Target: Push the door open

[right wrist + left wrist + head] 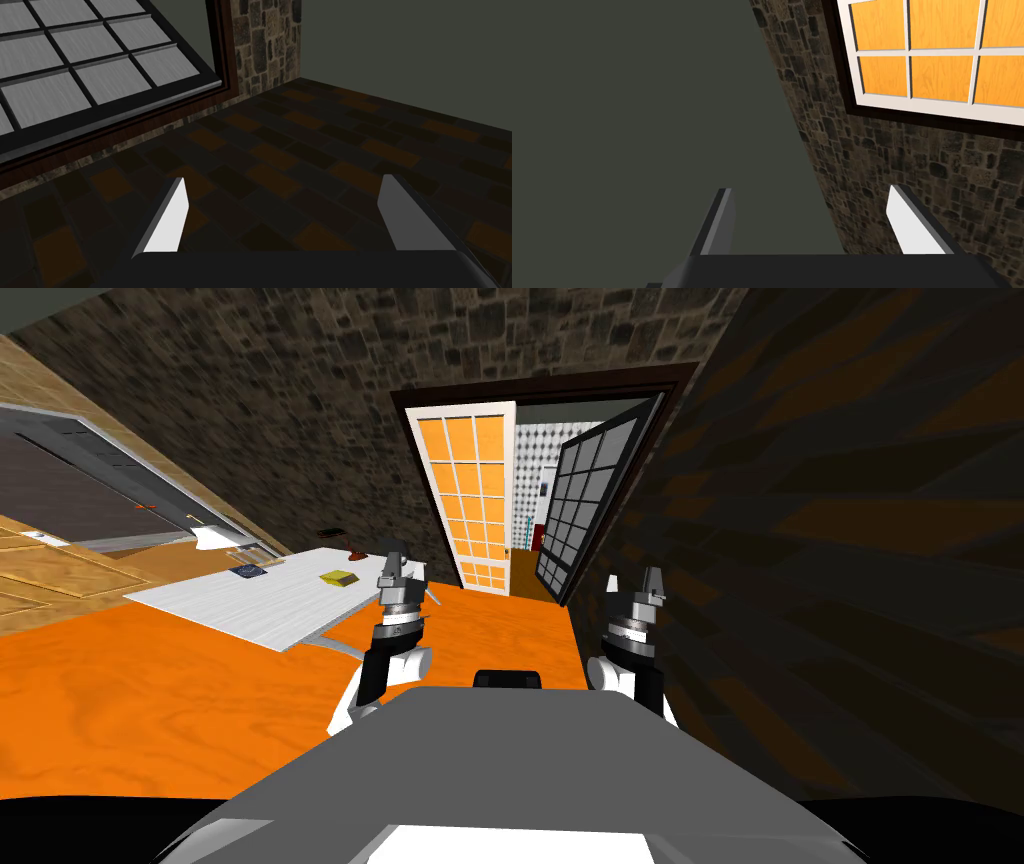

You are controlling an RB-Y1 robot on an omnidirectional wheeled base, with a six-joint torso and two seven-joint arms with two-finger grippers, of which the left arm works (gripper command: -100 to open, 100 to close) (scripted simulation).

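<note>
A double door stands ahead in a dark frame. Its left leaf point(470, 498) is white with orange panes and lies flat in the frame. The right leaf point(585, 508) is dark with grey panes and is swung partly away from me, leaving a gap between the two. My left gripper point(398, 560) is open, short of the white leaf point(937, 75), with nothing between its fingers point(912, 225). My right gripper point(636, 580) is also open and empty, held near the dark leaf point(90, 70) and the brick wall beside it.
A white table point(260, 598) stands to my left with a yellow block point(337, 578) and a small dark item point(247, 572) on it. A dark brick wall point(850, 548) runs close along my right. The floor point(200, 688) is orange. Patterned walls show through the gap.
</note>
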